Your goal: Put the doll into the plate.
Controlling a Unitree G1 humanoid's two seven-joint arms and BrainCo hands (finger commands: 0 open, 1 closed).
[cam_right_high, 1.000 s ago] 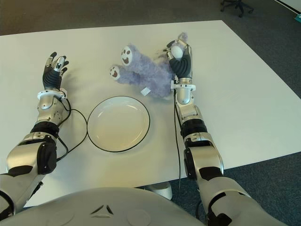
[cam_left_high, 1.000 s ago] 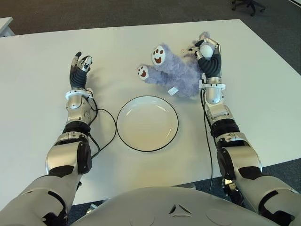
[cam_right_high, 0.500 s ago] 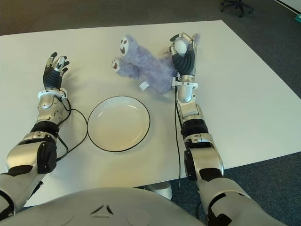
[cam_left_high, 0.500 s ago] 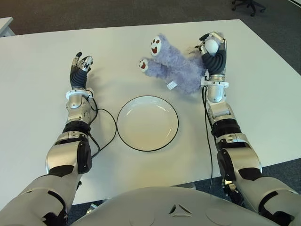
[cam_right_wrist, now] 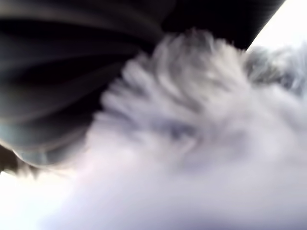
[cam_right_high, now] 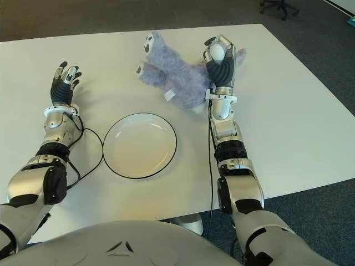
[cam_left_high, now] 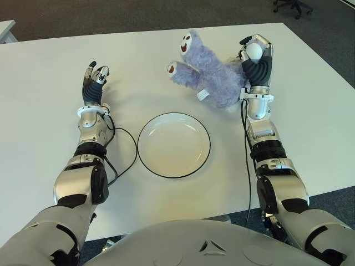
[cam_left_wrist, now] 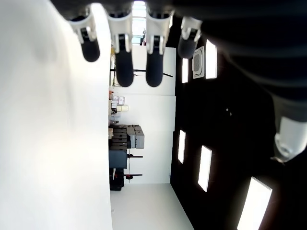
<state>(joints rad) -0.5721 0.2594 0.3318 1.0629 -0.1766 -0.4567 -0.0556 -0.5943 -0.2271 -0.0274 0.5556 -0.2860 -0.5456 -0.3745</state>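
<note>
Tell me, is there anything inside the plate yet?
Nothing: the plate shows only its bare white inside. The doll is beyond it, gripped by the right hand. What lies under the plate is hidden.

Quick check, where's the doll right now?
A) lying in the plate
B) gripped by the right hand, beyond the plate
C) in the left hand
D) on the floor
B: the right hand is closed on the purple doll, which shows beyond the empty plate, while the left hand is open beside the plate on its left side and holds nothing.
</note>
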